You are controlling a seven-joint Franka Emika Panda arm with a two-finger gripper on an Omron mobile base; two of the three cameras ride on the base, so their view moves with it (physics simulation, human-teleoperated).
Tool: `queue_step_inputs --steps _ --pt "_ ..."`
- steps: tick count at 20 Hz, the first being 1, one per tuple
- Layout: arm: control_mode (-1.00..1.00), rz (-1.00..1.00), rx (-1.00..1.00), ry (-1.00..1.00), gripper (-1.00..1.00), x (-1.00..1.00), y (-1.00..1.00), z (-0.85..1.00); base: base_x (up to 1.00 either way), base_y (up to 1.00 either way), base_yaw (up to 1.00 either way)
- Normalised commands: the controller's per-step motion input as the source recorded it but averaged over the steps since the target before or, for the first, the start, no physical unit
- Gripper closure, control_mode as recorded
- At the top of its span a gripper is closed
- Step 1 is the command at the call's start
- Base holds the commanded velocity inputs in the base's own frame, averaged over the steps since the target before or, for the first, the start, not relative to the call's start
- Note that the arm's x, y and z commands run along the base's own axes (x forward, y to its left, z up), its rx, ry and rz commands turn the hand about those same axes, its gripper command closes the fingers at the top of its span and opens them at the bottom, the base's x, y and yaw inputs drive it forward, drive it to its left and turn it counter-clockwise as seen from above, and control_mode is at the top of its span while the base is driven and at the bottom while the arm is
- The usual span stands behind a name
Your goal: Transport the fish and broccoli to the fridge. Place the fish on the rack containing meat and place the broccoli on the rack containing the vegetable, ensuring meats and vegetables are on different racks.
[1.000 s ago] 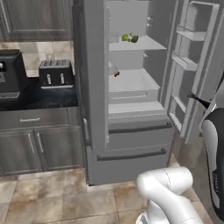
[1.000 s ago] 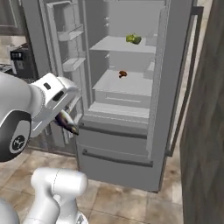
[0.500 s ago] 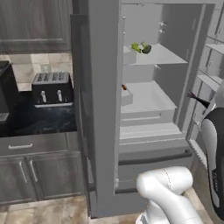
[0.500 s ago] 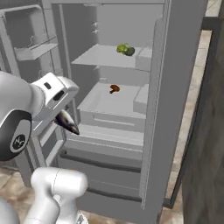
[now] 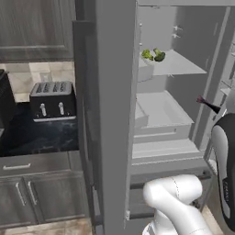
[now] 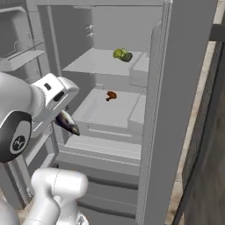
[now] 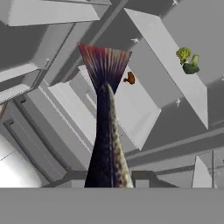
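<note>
Before the open fridge [image 6: 176,88], the hand [image 6: 66,121] is pinching the fish [image 7: 106,131], whose dark body and fanned tail point toward the shelves in the hand view. On the upper rack [image 6: 94,63] lies a green vegetable [image 6: 122,55], and on the rack below [image 6: 112,107] sits a small brown piece of meat [image 6: 111,95]. Left of the fridge, a toaster [image 5: 52,100] stands on the dark surface [image 5: 32,140].

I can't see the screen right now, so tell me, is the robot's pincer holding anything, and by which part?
Yes, the fish, held around its middle; the body and fanned tail stick out toward the open fridge. The fingertips are hidden behind it.
</note>
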Motion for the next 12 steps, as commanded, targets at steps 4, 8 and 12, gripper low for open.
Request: queue_step_inputs --steps 4,8,12 --pt "1.0 0.0 0.0 0.0 1.0 0.0 0.0 0.0 0.69 -0.09 0.01" --pt "1.0 0.0 0.0 0.0 1.0 0.0 0.0 0.0 0.63 -0.03 0.01" --pt "1.0 0.0 0.0 0.0 1.0 0.0 0.0 0.0 0.6 0.0 0.0"
